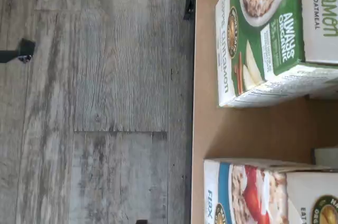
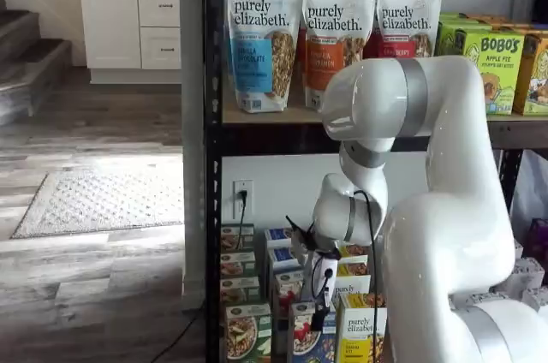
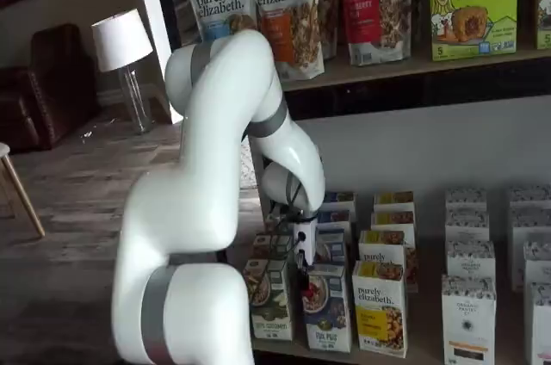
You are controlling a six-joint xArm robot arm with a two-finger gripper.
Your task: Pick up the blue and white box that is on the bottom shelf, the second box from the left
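Observation:
The blue and white box stands in the front row of the bottom shelf (image 3: 424,343) in both shelf views (image 2: 308,339) (image 3: 327,306), between a green-and-white carton (image 3: 269,296) and a yellow-and-white carton (image 3: 380,306). My gripper (image 2: 318,318) (image 3: 303,283) hangs in front of the blue box's face. Its black fingers show side-on, with no plain gap and no box in them. In the wrist view the blue and white box (image 1: 253,192) lies beside the green-and-white carton (image 1: 264,39) on the tan shelf board (image 1: 211,129).
More rows of small cartons stand behind the front row, and white cartons (image 3: 469,313) stand further right. Tall granola bags (image 2: 261,38) and Bobo's boxes fill the upper tier. A black upright post (image 2: 212,166) frames the rack's left side. Grey plank floor (image 1: 105,102) lies in front.

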